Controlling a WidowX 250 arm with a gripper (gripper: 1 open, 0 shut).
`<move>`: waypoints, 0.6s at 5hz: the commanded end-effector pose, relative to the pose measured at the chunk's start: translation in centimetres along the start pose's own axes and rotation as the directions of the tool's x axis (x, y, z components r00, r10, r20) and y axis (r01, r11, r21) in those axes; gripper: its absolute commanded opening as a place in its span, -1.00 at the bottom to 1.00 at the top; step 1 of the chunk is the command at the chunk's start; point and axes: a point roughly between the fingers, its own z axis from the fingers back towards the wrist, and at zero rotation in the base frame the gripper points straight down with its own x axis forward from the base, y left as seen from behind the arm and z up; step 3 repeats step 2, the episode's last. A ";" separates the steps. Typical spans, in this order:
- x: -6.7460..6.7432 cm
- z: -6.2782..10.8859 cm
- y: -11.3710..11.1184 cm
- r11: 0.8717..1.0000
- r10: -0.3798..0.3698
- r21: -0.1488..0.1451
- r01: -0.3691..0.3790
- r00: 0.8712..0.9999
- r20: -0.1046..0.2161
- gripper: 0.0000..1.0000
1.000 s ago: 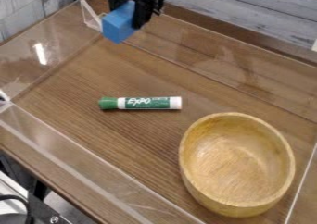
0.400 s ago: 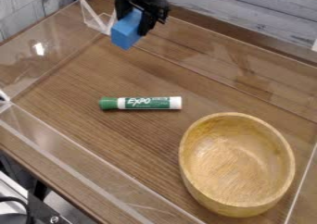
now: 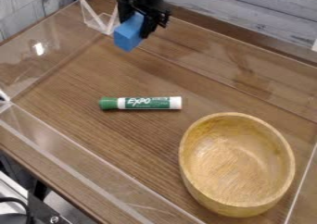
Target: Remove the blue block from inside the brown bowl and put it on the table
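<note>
The blue block [image 3: 129,32] hangs just above the table [image 3: 87,80] near its far left side, pinched in my black gripper [image 3: 136,26], which is shut on it and points mostly downward. The brown bowl [image 3: 236,163] sits at the near right of the table with nothing inside it, well away from the gripper.
A green-labelled marker [image 3: 141,103] lies on its side in the middle of the table, between the gripper and the bowl. Low clear acrylic walls [image 3: 37,52] edge the tabletop, and the left wall runs close beside the block.
The gripper has come down and shifted slightly toward the camera with the blue block in it. Bowl and marker have stayed put.
</note>
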 end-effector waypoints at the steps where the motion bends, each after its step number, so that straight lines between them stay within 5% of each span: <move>1: 1.5 1.8 1.5 0.999 0.030 0.026 -0.033 0.996 0.088 -1.00; 3: 1.6 1.7 1.8 0.999 0.032 0.030 -0.036 0.994 0.102 -1.00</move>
